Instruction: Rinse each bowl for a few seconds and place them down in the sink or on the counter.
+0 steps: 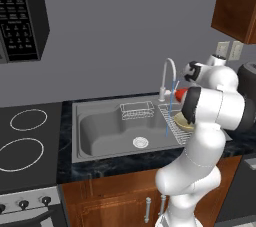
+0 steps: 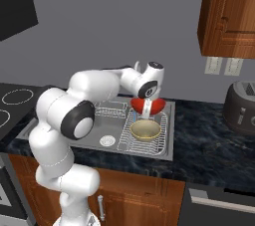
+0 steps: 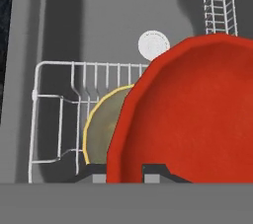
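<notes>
My gripper (image 2: pixel 148 99) is shut on the rim of the glossy red bowl (image 2: pixel 149 106), holding it tilted above the right side of the sink (image 1: pixel 100 127). In the hand view the red bowl (image 3: pixel 192 114) stands between the gripper's (image 3: pixel 126 171) two dark tips. The tan bowl (image 2: pixel 145 130) rests upright on the wire rack (image 2: pixel 158 145) right below it; the red bowl partly covers the tan bowl (image 3: pixel 101 134) in the hand view. A thin blue water stream (image 1: pixel 168 113) falls from the curved tap (image 1: pixel 168 73) beside the red bowl (image 1: pixel 180 93).
The main basin has a round drain (image 1: pixel 140 142) and a small wire basket (image 1: pixel 136 110) at its back. A black stovetop (image 1: pixel 25 138) lies left, with a microwave (image 1: pixel 20 16) above it. A dark rounded appliance (image 2: pixel 241 106) stands on the counter (image 2: pixel 209 140) to the right.
</notes>
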Available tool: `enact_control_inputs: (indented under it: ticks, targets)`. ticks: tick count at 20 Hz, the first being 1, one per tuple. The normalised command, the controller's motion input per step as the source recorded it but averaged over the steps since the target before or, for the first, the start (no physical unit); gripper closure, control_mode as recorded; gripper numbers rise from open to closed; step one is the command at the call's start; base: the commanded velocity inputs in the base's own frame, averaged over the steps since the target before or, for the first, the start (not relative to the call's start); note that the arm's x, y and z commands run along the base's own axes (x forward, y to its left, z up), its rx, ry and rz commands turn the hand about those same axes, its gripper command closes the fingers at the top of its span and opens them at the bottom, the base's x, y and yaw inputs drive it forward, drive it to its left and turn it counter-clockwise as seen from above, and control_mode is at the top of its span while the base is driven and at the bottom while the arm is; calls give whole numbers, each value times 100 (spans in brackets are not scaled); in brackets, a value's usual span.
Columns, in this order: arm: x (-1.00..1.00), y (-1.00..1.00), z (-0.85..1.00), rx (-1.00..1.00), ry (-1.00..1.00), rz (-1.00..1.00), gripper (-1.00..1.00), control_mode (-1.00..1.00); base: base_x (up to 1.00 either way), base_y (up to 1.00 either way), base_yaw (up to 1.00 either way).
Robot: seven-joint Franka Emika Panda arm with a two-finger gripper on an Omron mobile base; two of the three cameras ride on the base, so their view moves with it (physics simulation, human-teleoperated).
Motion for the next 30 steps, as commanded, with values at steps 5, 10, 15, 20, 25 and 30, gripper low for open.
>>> enact_control_inputs:
  ticks: [5, 10, 15, 20, 25, 30]
  targets:
    - [-9, -24, 5, 0, 0, -4, 100, -100, 0, 0, 0]
    - [-15, -29, 4, 0, 0, -4, 100, -100, 0, 0, 0]
    - [-30, -22, 3, 0, -2, -2, 100, -100, 0, 0, 0]
    - [-38, -15, 0, 0, -3, -2, 100, -100, 0, 0, 0]
    - [-26, -22, 0, 0, -1, -2, 100, -100, 0, 0, 0]
    - [-26, -27, 2, 0, -2, -2, 100, -100, 0, 0, 0]
